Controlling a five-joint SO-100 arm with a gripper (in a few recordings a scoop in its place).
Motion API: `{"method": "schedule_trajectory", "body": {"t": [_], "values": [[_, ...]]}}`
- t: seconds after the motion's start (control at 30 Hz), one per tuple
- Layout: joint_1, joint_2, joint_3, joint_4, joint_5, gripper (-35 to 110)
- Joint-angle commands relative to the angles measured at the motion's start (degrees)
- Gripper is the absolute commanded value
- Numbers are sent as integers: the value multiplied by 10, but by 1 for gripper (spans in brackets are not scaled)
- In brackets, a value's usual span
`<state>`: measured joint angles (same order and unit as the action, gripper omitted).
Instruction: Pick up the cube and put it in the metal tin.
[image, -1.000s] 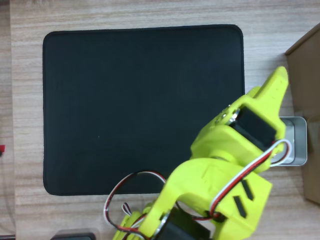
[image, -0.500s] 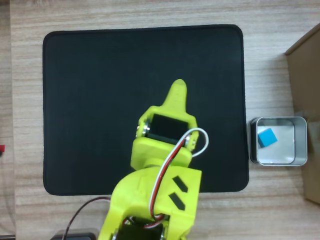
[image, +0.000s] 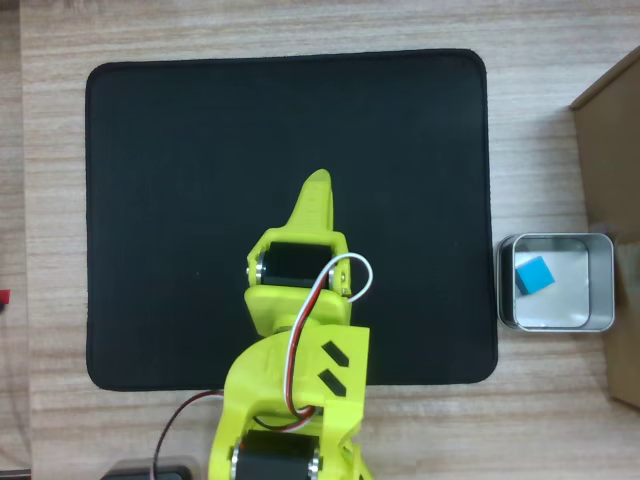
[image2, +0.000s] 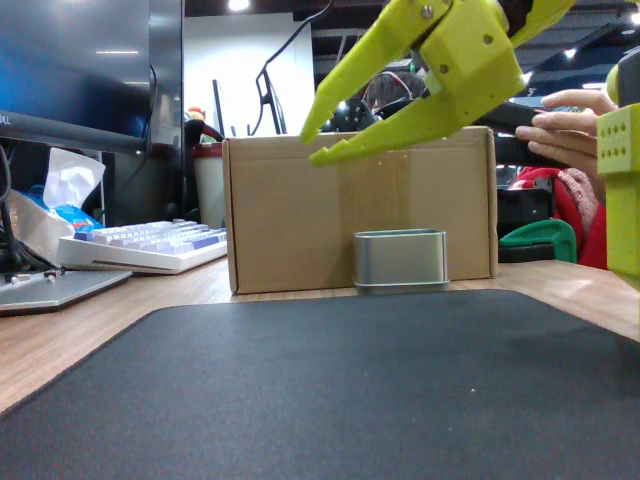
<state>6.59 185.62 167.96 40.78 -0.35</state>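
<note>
Sky-blue cube (image: 535, 274) lies inside metal tin (image: 603, 285), well apart from released hand (image2: 318, 142)

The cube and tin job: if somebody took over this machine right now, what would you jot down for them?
End effector: open, empty, raised above the black mat.
Cube: lies inside the metal tin, toward its left wall in the overhead view.
Tin: on the wooden table just right of the mat, in front of the cardboard box.
Done: cube is in the tin.
Left: nothing that shows; park the arm.
</note>
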Motion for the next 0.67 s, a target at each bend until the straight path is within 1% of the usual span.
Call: {"method": "schedule_trajectory", "body": {"t": [0.0, 0.1, 0.23, 0.33, 0.47, 0.53, 0.63], "values": [[-10, 17, 29, -30, -4, 0], [-27, 42, 69, -58, -9, 0], [-42, 70, 97, -47, -19, 0], [-30, 71, 97, -36, -19, 0], [-28, 71, 97, 16, -29, 0], [-40, 71, 97, 58, -29, 0], [-35, 71, 97, 65, -29, 0]]}}
